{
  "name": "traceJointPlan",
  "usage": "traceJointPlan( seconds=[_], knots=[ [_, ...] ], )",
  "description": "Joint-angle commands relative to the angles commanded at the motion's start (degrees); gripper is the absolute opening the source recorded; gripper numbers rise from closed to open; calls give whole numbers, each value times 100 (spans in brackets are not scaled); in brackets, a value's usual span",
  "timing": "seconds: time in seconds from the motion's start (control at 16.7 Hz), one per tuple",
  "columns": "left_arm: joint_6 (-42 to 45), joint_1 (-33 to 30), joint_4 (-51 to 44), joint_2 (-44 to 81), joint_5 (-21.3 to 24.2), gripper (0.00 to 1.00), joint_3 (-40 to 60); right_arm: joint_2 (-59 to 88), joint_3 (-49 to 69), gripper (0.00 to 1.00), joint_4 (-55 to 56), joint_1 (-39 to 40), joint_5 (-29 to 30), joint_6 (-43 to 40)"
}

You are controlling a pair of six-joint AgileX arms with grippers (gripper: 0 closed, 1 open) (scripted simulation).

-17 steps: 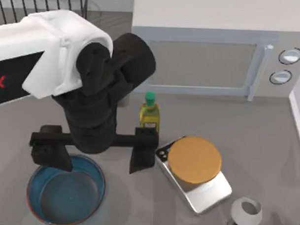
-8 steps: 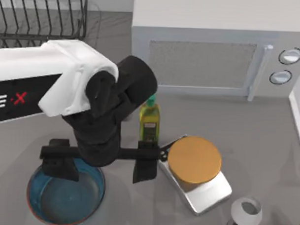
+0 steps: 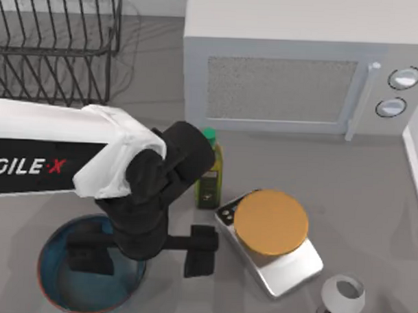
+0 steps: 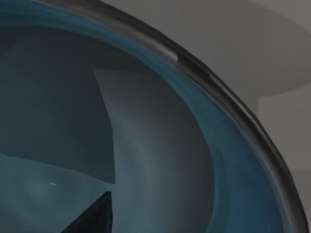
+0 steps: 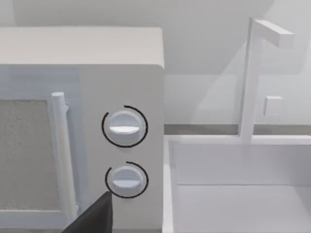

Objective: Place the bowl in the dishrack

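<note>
Front left of table: bowl (image 3: 74,289), blue inside, greyish bottom, thin reddish-brown rim, resting on the tabletop.

Above it: left gripper (image 3: 145,254), black, fingers spread wide. One finger (image 3: 90,257) is over the bowl's interior, the other (image 3: 199,251) outside the rim to the right, so the rim's right edge falls between them. Nothing is held; whether a finger touches the bowl cannot be told from above. The left wrist view looks closely into the bowl (image 4: 146,145), its dark rim curving across.

Front right: wine glass (image 3: 343,295), white, upright.

Centre: scale (image 3: 271,235), silver with orange disc, just right of the gripper. Oil bottle (image 3: 209,177), green cap, standing just behind, beside the arm's wrist.

Far right: microwave (image 3: 301,63), grey, door shut; also in the right wrist view (image 5: 82,121), with a white frame (image 5: 252,82) beside it.

Far left: dishrack (image 3: 58,45), black wire, well apart from the bowl.
</note>
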Motion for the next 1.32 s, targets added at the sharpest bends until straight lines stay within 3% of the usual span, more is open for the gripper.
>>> traceJointPlan(
  seconds=[0.12,0.9,1.32],
  knots=[
    [0,0,0,0,0,100,0,0,0,100,0,0,0,0],
    [0,0,0,0,0,2,0,0,0,100,0,0,0,0],
    [0,0,0,0,0,0,0,0,0,100,0,0,0,0]
  ],
)
